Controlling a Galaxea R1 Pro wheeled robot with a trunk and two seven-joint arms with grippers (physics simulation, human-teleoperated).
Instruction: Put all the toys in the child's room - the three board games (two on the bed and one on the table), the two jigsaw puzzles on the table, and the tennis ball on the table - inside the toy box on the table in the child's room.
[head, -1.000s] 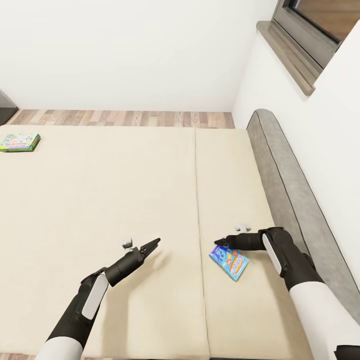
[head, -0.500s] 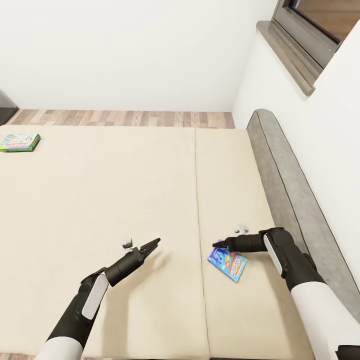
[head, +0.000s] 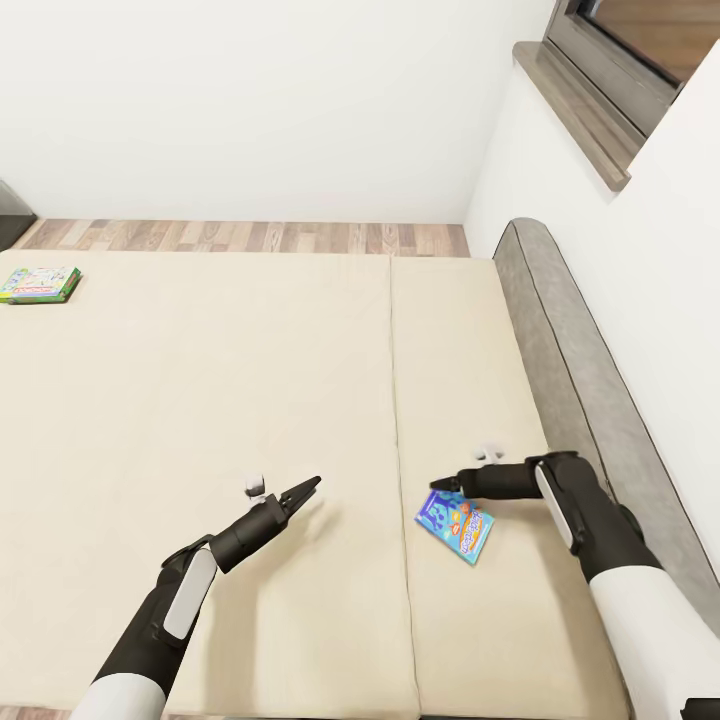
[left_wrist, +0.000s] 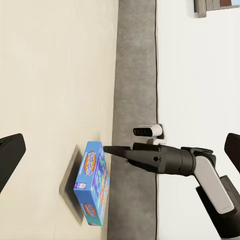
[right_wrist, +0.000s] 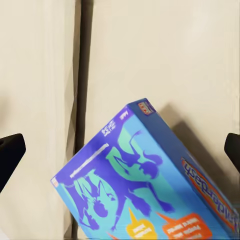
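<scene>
Two board games lie on the bed (head: 250, 400): a blue one (head: 456, 525) under the right pincer (head: 437, 487), whose jaws are wide open, and a green one (head: 39, 285) far left. The left pincer (head: 312, 485) is also open.

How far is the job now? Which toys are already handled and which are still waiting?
Nothing looks done yet. Both board games lie on the bed: the blue board game sits just under the right tool, which hovers over its edge without holding it. The green board game waits at the far corner, untouched. The left tool is empty. Both games have yet to be picked up and carried away.
</scene>
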